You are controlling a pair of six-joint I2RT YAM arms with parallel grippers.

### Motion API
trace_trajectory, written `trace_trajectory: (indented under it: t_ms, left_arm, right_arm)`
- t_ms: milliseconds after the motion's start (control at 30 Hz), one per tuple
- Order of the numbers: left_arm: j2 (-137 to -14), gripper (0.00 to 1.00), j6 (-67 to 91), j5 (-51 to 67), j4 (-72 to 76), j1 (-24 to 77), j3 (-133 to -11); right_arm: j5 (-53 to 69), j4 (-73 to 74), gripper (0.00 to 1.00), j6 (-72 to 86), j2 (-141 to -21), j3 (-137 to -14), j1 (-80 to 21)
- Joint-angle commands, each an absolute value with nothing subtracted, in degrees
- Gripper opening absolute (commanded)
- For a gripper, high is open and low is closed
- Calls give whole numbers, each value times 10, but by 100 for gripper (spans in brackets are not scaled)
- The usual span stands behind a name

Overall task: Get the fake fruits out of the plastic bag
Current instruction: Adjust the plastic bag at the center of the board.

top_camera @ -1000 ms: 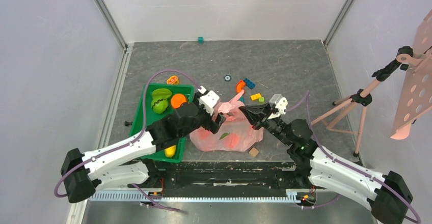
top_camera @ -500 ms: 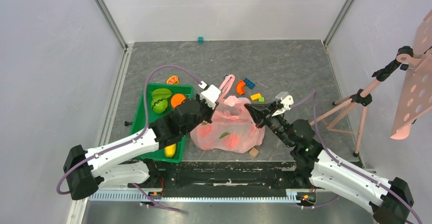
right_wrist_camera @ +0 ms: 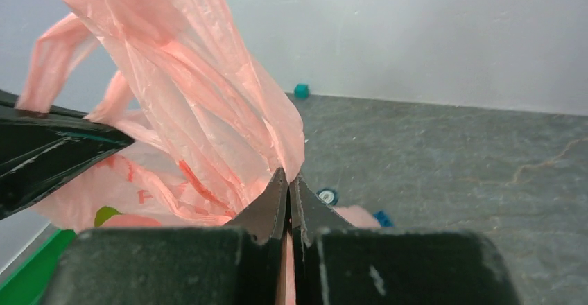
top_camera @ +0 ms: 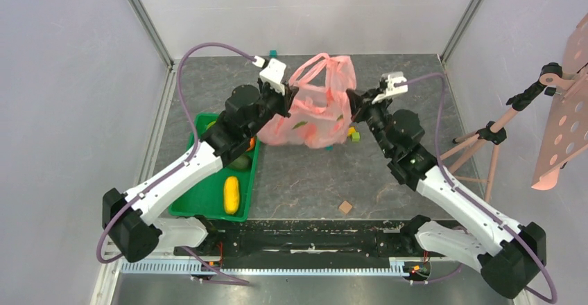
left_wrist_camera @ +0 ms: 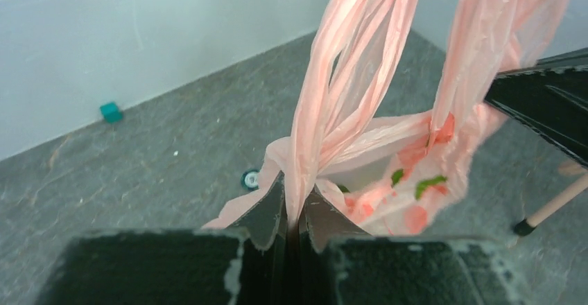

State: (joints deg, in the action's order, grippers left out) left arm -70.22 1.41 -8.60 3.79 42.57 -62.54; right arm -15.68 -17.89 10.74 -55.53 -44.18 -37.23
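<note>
The pink plastic bag (top_camera: pixel 313 107) hangs above the table, stretched between both grippers, its loop handles (top_camera: pixel 326 62) standing up. My left gripper (top_camera: pixel 286 101) (left_wrist_camera: pixel 292 188) is shut on the bag's left rim where one handle starts. On the right rim my right gripper (top_camera: pixel 352 104) (right_wrist_camera: pixel 288 179) pinches the film shut. The fake fruits show only as reddish blobs with green bits (left_wrist_camera: pixel 418 216) (top_camera: pixel 315 133) through the film low in the bag; their outlines are blurred.
A green tray (top_camera: pixel 206 197) at the left holds a yellow fruit (top_camera: pixel 231 194) and a dark green one (top_camera: pixel 240 161). Small blocks lie about: a teal cube (top_camera: pixel 273 53), a green block (top_camera: pixel 355 136), a brown cube (top_camera: pixel 344 206). A pink tripod stand (top_camera: pixel 485 135) is at the right.
The left gripper closed on the bag's rim. Both arms then lifted the bag off the table and carried it toward the far side, handles now upright.
</note>
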Motion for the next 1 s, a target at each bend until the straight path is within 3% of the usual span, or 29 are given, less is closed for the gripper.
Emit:
trace_trajectory:
  t_ms: [0,233,400,633,767,967]
  left_arm:
    - [-714,2,57,-52,93,396,-673]
    - [-663,5,135,-44,289,396,-464]
    - [-658,30,170,-32,373,396,-361]
    - [-666,61,144,18,317,396,-390]
    - [-665,67,123,52,283,396,-424]
    - [-676,67,93,100,220,397,-481]
  right_arm:
    - [-123,-194,0,57,-580,-486,-313]
    - [-33,-310,0,-12,-523,-315,-311]
    - [23,-394,0,20,-480,-180,-311]
    - [78,-404,0,39,-475,-156,-311]
    - [90,-400,0,44,-474,-161,-311]
    - [91,-390,0,48,-468,-177,-311]
